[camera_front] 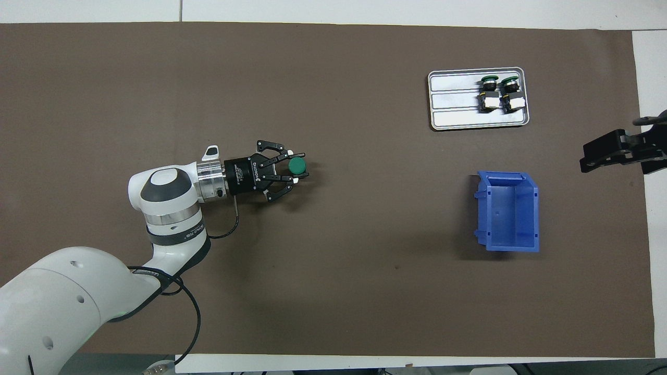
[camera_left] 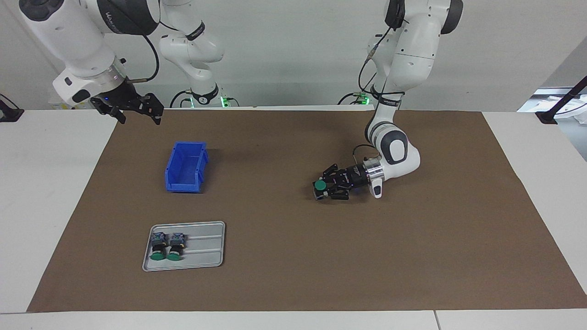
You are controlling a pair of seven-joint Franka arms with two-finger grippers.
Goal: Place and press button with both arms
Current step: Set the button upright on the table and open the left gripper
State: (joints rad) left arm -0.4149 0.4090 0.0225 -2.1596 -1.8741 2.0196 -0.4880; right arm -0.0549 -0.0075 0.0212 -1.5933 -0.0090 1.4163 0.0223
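My left gripper (camera_left: 322, 189) lies low over the middle of the brown mat, turned sideways, and is opening around a button (camera_left: 319, 185). The button stands upright with its green cap up; it also shows in the overhead view (camera_front: 297, 165), between the left gripper's (camera_front: 299, 170) fingers. I cannot tell whether its base touches the mat. Two more buttons (camera_left: 167, 246) lie side by side on a grey tray (camera_left: 206, 247) toward the right arm's end. My right gripper (camera_left: 137, 112) hangs open and empty, raised over the mat's edge at that end, and waits; it also shows in the overhead view (camera_front: 620, 151).
An empty blue bin (camera_left: 183, 185) stands on the mat nearer to the robots than the tray; the bin (camera_front: 535, 213) and the tray (camera_front: 453, 99) also show in the overhead view. The brown mat (camera_left: 412, 256) covers most of the white table.
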